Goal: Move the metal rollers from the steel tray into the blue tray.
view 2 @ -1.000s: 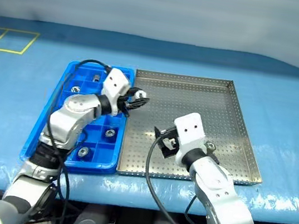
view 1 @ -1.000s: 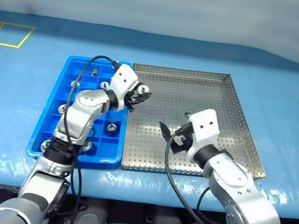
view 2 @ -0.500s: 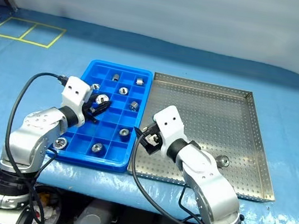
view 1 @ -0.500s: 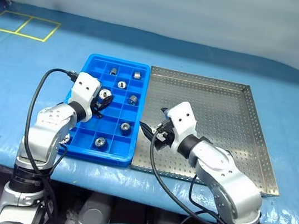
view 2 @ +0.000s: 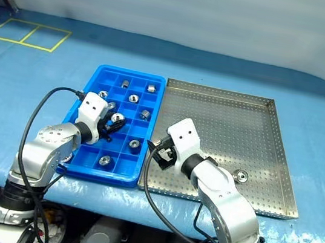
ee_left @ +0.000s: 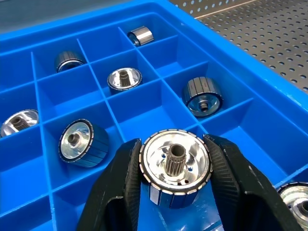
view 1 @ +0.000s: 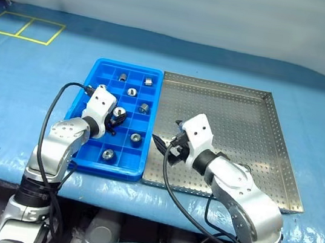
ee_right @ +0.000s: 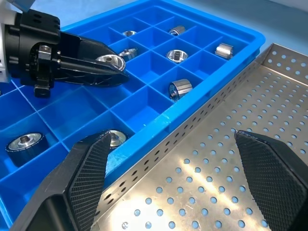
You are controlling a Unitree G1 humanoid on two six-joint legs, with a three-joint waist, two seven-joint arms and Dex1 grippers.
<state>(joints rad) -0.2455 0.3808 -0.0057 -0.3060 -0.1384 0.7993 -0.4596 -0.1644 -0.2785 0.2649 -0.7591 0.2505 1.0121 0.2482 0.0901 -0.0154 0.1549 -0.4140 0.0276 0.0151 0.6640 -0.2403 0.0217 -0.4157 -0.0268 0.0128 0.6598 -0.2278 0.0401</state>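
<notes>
The metal roller (ee_left: 174,167) is clenched in the left pincer (ee_left: 175,185) over the blue tray (view 1: 98,69) — probably an empty box; next, let go — right pincer (ee_right: 178,180) gapes, holding nothing.

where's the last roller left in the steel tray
One roller lies in the steel tray, near its right rim and front edge, just right of the right arm, in the right eye view.

Light: bright, even, from overhead.
Glare: on steel tray (ee_right: 250,159) floor, roller (ee_left: 174,166) faces.
Focus: sharp; shadows soft.
</notes>
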